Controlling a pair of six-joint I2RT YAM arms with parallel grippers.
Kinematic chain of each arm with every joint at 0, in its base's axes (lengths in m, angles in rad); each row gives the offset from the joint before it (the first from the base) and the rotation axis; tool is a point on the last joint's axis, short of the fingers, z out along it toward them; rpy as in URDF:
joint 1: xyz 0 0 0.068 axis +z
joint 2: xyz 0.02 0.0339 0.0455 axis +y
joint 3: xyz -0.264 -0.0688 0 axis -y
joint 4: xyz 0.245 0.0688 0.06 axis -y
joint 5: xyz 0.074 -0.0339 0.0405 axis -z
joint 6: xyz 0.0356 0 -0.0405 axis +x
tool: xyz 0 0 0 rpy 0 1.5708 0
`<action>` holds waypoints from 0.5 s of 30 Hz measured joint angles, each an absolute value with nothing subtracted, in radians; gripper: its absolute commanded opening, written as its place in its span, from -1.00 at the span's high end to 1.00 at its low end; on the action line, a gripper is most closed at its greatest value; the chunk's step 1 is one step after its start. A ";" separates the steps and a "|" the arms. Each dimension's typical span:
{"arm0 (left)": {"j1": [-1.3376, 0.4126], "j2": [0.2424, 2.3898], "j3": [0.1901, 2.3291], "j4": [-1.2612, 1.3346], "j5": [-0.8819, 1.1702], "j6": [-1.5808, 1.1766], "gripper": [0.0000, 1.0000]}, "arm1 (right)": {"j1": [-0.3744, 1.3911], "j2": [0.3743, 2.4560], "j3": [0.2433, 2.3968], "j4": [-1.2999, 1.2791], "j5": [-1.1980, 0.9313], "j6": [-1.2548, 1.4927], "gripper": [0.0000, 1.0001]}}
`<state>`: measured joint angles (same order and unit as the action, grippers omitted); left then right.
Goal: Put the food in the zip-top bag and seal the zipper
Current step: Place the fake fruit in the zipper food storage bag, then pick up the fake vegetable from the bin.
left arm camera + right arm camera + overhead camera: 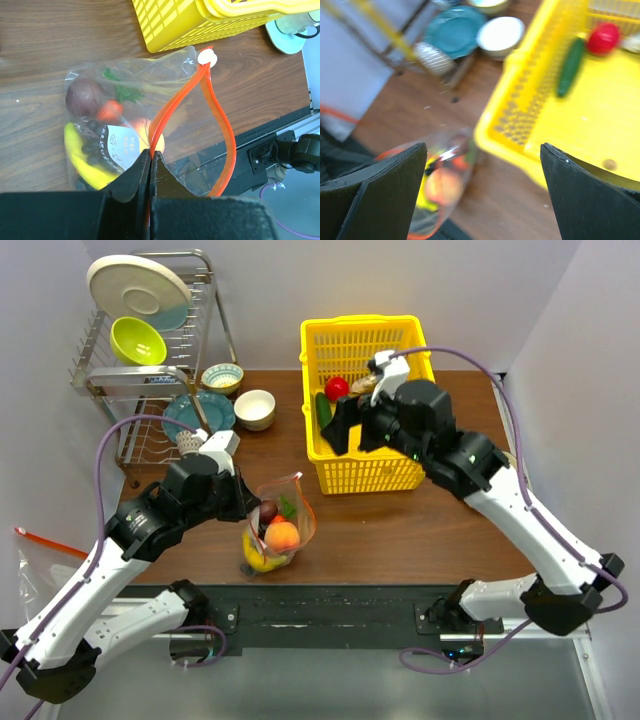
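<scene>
Left gripper [151, 156] pinched tight on zipper [172, 102], zip-top bag [140, 75] on table beside yellow basket [365, 478], mouth gaping, right gripper [483, 150] spread wide, empty, above basket rim, cucumber [570, 67] beyond fingers

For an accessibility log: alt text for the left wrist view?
The left gripper is shut on the red-orange zipper of the clear bag, its mouth open. A banana, grapes and other toy food lie inside; a yellow basket stands beyond.
</scene>
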<state>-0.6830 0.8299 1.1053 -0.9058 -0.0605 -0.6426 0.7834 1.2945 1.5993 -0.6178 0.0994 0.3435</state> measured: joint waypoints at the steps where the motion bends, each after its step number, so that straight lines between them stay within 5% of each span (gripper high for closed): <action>1: -0.683 0.830 1.105 -0.907 -0.060 -0.643 1.00 | 0.741 1.313 1.613 -0.629 0.089 0.340 -0.95; 15: -0.683 0.823 1.073 -0.893 -0.047 -0.645 1.00 | 0.375 1.871 1.854 -0.572 -0.197 0.445 -0.92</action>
<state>-0.6830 0.8227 1.0733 -0.8932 -0.0467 -0.6445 0.3752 1.8713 1.8538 -0.5720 -0.1967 0.4446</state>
